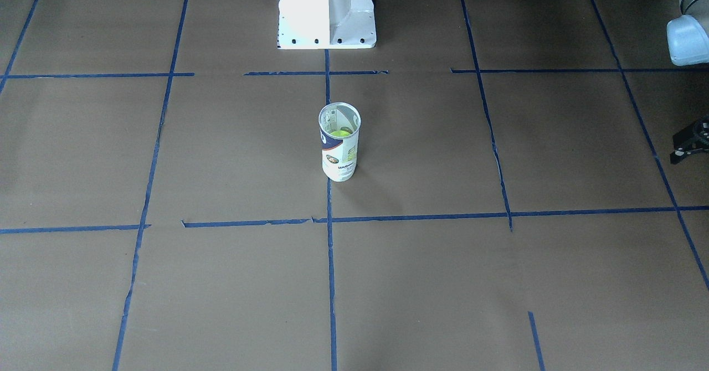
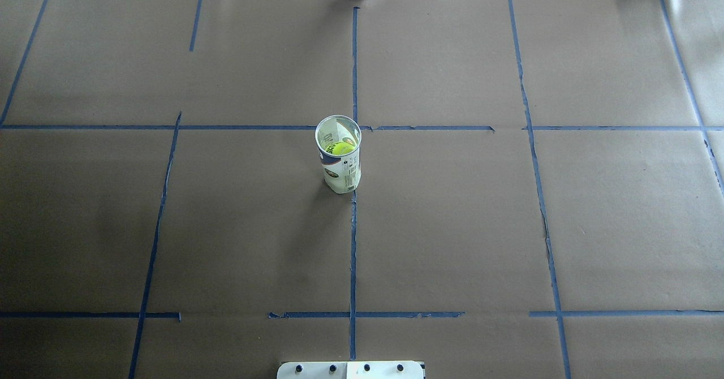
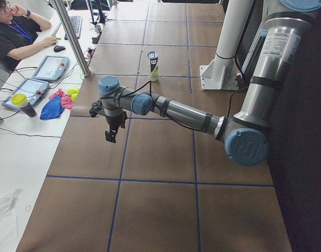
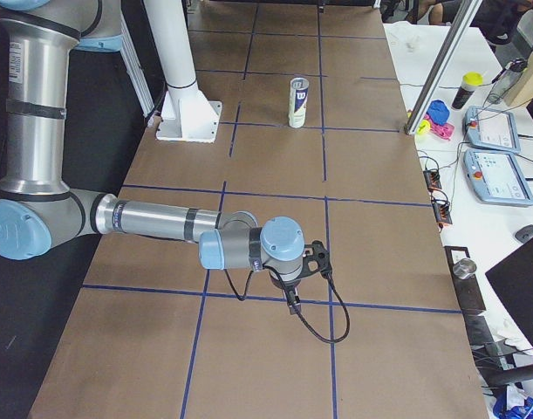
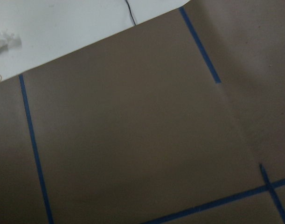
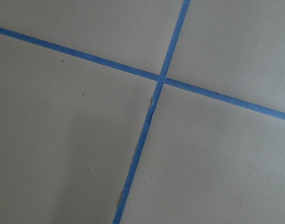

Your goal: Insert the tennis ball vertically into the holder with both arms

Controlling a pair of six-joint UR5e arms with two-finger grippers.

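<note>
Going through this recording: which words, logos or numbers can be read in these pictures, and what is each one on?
"W": white on the navy patch of the holder, right side view.
Fine print on the holder's label, front-facing and overhead views: too small to read.
Tennis ball inside the holder: no lettering legible.
White sticker on the left arm: print too blurred to read.

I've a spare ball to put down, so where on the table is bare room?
Bare paper on every side of the holder, out to the white base. Busier at both ends, where the left gripper and right gripper hang.
</note>
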